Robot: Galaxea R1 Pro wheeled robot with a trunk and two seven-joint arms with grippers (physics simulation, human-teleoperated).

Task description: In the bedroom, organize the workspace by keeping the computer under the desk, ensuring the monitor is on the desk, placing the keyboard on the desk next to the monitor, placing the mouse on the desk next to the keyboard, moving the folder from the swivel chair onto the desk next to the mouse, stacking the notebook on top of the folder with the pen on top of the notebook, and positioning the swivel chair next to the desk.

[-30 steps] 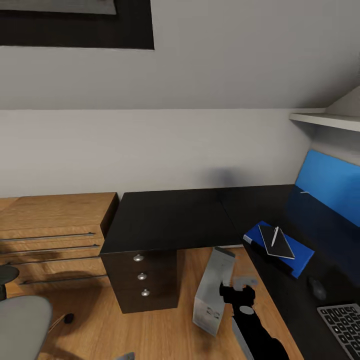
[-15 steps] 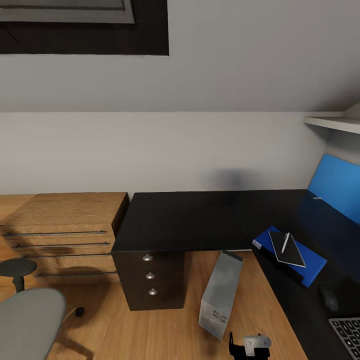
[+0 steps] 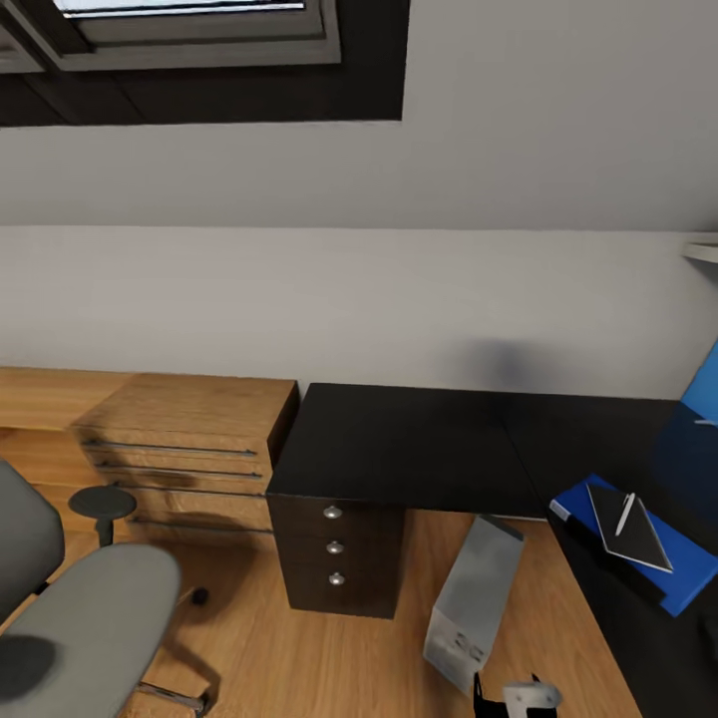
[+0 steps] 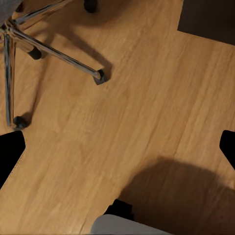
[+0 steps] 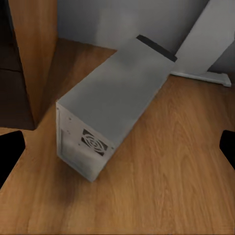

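Blue folder [image 3: 663,553] is stacked on the worktop [image 3: 419,449]; chair [image 3: 85,623] at 8 o'clock comes next. Both end effectors gape, empty.

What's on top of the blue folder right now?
A black notebook lies on the folder, with a pen on top. The folder surface beneath the notebook is hidden.

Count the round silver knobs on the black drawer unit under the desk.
3, in a vertical line on the drawer unit's front: top knob, middle knob, bottom knob.
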